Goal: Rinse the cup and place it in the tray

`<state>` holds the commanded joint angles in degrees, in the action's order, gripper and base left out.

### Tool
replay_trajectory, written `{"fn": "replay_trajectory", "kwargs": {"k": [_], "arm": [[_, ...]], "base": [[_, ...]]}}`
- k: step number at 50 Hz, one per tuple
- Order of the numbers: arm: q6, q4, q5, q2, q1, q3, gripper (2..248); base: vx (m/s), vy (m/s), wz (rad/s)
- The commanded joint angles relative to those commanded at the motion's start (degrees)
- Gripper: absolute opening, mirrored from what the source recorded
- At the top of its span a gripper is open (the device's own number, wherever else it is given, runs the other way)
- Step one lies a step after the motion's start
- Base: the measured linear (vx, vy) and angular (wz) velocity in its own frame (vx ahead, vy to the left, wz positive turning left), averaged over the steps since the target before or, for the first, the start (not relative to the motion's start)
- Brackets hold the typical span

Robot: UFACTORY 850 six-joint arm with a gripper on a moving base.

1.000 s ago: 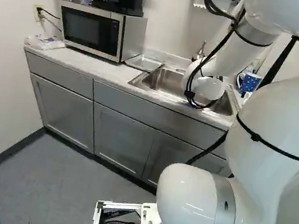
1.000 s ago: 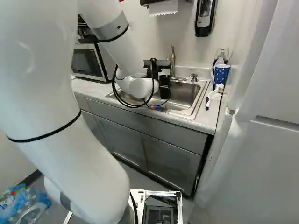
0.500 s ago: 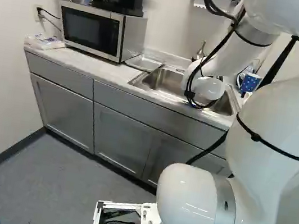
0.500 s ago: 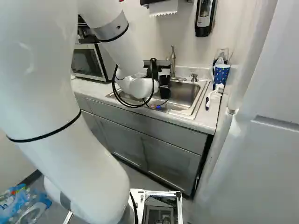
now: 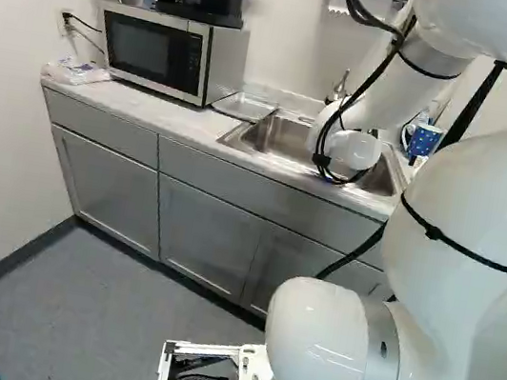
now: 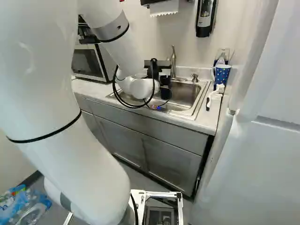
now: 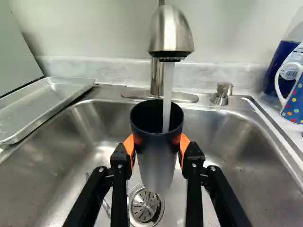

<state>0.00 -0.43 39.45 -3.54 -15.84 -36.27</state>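
In the right base view my gripper (image 6: 165,79) hangs over the sink (image 6: 199,105), partly hidden by the wrist and cables. In the wrist view the gripper (image 7: 158,145) is shut on the cup (image 7: 158,163), an orange pad against each side. The cup is dark at its rim, greyer below, and upright with its mouth up. From the faucet head (image 7: 171,33) a stream of water (image 7: 167,94) runs into its mouth; the water inside is hidden. A shallow metal tray (image 7: 45,106) lies beside the sink, on the microwave side.
A sink drain (image 7: 146,205) lies below the cup. The polka-dot mug (image 6: 221,74), a white brush (image 6: 215,95) and a blue bottle (image 7: 284,56) stand or lie at the sink's other side. The microwave (image 5: 155,51) stands beyond the tray. A fridge-like white door (image 6: 267,140) flanks the counter.
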Motion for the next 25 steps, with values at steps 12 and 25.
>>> {"fn": "replay_trajectory", "kwargs": {"k": [12, 25], "arm": [[0.0, 0.0, 0.0, 0.0, 0.0, 0.0, 111], [0.0, 0.0, 0.0, 0.0, 0.0, 0.0, 111]], "base": [[0.0, 0.0, 0.0], [0.0, 0.0, 0.0]]}}
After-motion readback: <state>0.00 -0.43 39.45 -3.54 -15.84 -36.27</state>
